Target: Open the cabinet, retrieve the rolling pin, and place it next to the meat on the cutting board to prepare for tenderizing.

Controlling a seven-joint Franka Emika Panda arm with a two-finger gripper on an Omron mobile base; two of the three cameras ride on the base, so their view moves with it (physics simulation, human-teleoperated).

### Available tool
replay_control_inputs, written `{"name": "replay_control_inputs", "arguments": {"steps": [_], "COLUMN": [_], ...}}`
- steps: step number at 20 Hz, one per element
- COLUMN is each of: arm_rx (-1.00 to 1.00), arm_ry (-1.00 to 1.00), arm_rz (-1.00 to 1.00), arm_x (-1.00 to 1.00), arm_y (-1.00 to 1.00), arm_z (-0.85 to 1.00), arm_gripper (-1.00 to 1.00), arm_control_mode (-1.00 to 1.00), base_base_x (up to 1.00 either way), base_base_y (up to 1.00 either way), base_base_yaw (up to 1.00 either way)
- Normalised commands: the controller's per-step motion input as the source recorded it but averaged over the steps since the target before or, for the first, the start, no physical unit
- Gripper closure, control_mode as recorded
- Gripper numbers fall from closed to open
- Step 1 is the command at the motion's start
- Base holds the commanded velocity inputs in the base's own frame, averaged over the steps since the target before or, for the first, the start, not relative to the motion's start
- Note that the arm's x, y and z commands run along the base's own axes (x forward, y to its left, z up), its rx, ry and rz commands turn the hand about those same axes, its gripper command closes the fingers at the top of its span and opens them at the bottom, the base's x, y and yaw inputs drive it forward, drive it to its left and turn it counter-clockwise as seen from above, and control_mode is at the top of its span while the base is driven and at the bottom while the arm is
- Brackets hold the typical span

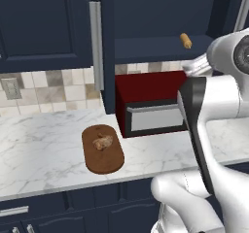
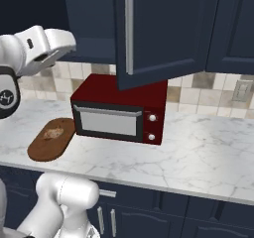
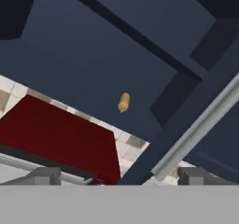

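The navy cabinet stands open, its door swung out over the counter. Inside, on the shelf, lies the tan rolling pin, seen side-on in the hand view. My gripper is open with nothing between its fingertips, and it looks down at the shelf from above and in front, well apart from the pin. The oval brown cutting board lies on the marble counter with the meat on its far half. The board and meat also sit left of the microwave.
A dark red microwave stands on the counter under the open cabinet, right of the board. A door's silver bar handle runs close to my right fingertip. The other door edge and handle hang above the board. Marble counter stretches right.
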Motion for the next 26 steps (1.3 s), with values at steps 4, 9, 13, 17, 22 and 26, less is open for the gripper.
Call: {"name": "replay_control_inputs", "arguments": {"steps": [4,9,13,17,22,26], "arm_rx": [-0.13,-0.14,-0.11,-0.1,-0.09,-0.08], "arm_ry": [0.13,0.12,0.04,0.01,0.0,0.0], "arm_rz": [0.0,0.01,0.0,0.0,0.0,0.0], "arm_x": [0.46,0.52,0.43,0.42,0.41,0.33], "arm_y": [0.0,0.0,-0.03,-0.11,-0.25,-0.19], "arm_z": [-0.02,-0.1,-0.12,-0.13,-0.14,-0.28], "arm_gripper": [-1.0,-1.0,-1.0,-1.0,-1.0,-1.0], "arm_control_mode": [-1.0,-1.0,-1.0,-1.0,-1.0,-1.0], "base_base_x": [0.0,0.0,0.0,0.0,0.0,0.0], "base_base_y": [0.0,0.0,0.0,0.0,0.0,0.0], "base_base_yaw": [0.0,0.0,0.0,0.0,0.0,0.0]}}
